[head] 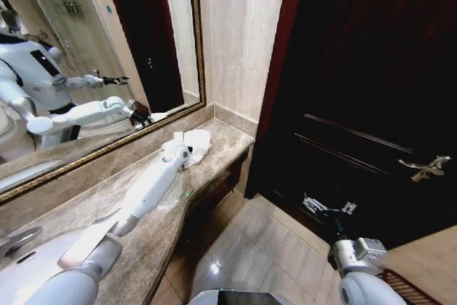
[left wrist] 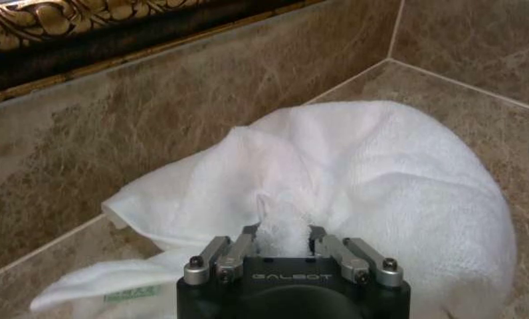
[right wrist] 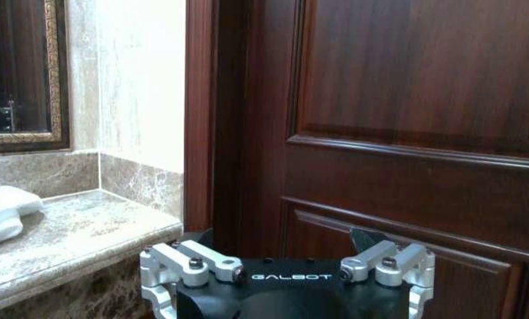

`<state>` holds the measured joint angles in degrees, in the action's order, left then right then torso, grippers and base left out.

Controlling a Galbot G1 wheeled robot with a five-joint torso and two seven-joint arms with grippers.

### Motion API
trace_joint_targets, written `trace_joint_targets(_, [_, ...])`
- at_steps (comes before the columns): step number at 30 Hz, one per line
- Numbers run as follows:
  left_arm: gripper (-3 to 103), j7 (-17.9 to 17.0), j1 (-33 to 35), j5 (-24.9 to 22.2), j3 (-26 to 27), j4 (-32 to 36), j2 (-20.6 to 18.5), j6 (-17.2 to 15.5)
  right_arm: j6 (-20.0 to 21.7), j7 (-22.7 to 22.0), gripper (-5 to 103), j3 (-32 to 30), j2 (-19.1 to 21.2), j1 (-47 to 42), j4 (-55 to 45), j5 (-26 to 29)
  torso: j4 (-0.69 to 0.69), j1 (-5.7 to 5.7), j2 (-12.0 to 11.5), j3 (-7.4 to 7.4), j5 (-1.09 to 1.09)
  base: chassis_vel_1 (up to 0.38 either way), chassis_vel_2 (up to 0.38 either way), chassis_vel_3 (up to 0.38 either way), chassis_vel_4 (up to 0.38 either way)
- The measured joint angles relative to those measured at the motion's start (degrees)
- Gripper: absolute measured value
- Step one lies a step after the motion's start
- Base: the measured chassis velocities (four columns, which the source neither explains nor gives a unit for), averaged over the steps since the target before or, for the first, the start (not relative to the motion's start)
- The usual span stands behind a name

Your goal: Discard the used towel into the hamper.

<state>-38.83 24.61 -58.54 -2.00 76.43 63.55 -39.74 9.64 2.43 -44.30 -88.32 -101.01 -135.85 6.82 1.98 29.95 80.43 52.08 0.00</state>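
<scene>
The used towel (head: 194, 142) is a crumpled white heap at the far end of the marble counter (head: 218, 166), near the corner below the mirror. My left arm reaches along the counter, and my left gripper (head: 180, 153) is on the towel's near side. In the left wrist view the left gripper (left wrist: 284, 234) is closing on a raised fold of the towel (left wrist: 380, 173). My right gripper (head: 325, 208) hangs open over the floor in front of the dark door, away from the towel (right wrist: 3, 212). A dark reddish woven edge of the hamper (head: 403, 287) shows beside my right arm.
A gilt-framed mirror (head: 71, 69) runs behind the counter and reflects my body. A sink (head: 21, 248) sits at the counter's near end. The dark wooden door (head: 371, 105) with a metal handle (head: 427, 168) stands to the right. Tiled floor (head: 250, 248) lies between counter and door.
</scene>
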Motion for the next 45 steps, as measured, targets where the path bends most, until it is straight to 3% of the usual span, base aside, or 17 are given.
trace_joint_targets(9, [12,0.45,0.13,0.06,0.0,0.09,-0.35,0.16,0.06,0.0,100,0.07,-0.11,0.02,-0.09,-0.13,0.0,0.0,0.0,0.0,0.0,0.0,0.0,0.0,0.0])
trace_joint_targets(29, [12,2.39,0.13,1.68,-0.63,0.38,-0.55,1.24,0.44,-0.34,100,0.15,0.01,0.37,-0.13,-0.12,0.0,0.0,0.0,0.0,0.0,0.0,0.0,0.0,0.0])
trace_joint_targets(33, [12,3.2,0.12,2.94,-1.1,0.71,-0.63,3.47,0.5,-0.34,100,0.26,0.05,0.58,-0.09,-0.11,0.01,0.0,0.0,0.01,-0.01,0.0,0.0,0.0,0.0])
trace_joint_targets(36, [12,4.92,0.46,3.86,-1.62,2.79,-1.2,7.21,0.63,-0.34,100,0.51,0.1,0.74,-0.05,-0.13,0.0,0.0,0.0,0.01,-0.01,0.0,0.0,0.0,0.0])
trace_joint_targets(39, [12,5.37,0.6,3.98,-1.7,3.49,-1.44,7.97,0.68,-0.34,100,0.55,0.14,0.81,-0.03,-0.13,0.0,0.01,0.0,0.01,-0.01,0.0,0.0,0.0,0.0])
trace_joint_targets(41, [12,7.35,1.4,4.96,-1.96,7.38,-3.03,10.55,0.98,-0.32,100,0.7,0.29,1.23,-0.01,-0.15,0.0,0.0,0.0,0.01,0.0,0.0,0.0,0.0,0.0])
trace_joint_targets(45, [12,7.75,2.66,5.88,-1.93,12.69,-4.95,11.73,1.12,-0.29,100,0.88,0.28,1.55,0.09,-0.15,-0.01,0.0,0.0,0.0,0.0,0.0,0.0,0.0,0.0])
